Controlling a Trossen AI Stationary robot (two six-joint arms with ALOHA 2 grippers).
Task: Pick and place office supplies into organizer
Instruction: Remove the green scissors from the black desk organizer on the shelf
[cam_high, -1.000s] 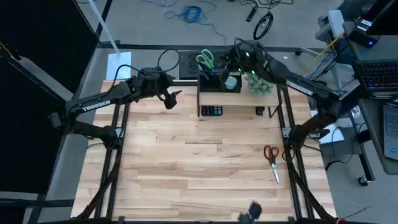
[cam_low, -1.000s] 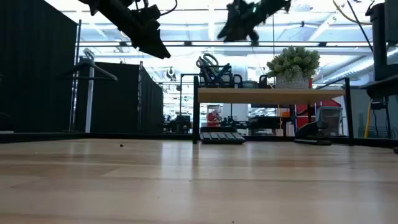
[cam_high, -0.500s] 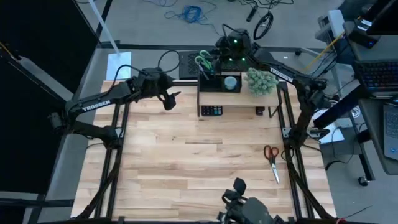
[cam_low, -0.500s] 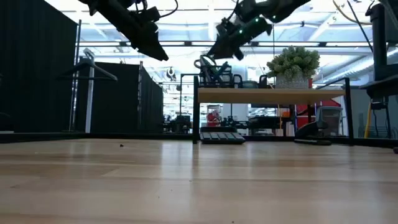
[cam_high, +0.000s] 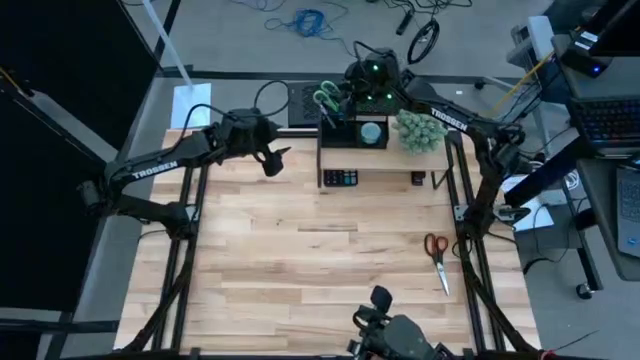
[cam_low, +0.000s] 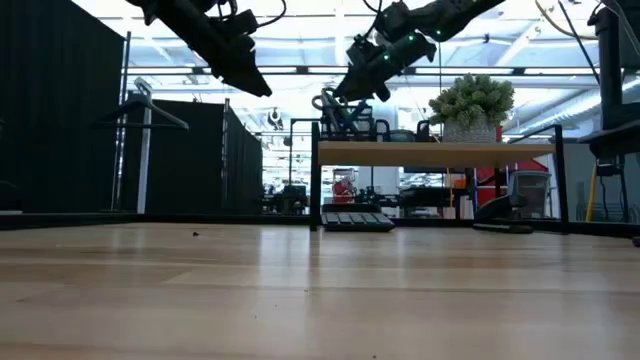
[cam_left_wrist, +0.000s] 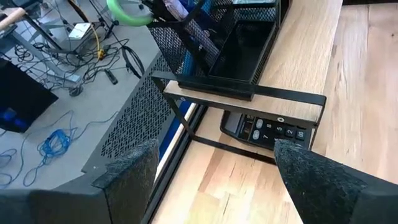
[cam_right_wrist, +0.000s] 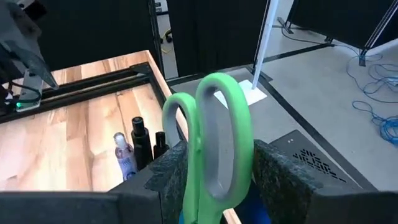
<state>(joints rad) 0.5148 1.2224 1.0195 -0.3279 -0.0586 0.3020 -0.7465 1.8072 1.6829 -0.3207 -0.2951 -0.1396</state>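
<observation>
Since a second ago the right gripper (cam_high: 345, 98) has hardly moved at the upper centre of the high view, over the organizer (cam_high: 352, 130) on the shelf riser (cam_high: 385, 152). Its fingers (cam_right_wrist: 171, 176) sit close on either side of the green-handled scissors (cam_right_wrist: 214, 143) standing in the organizer; whether they grip cannot be told. The left gripper (cam_high: 278, 158) hangs unmoved at upper left, fingers spread and empty. Red-handled scissors (cam_high: 437, 258) lie at lower right.
</observation>
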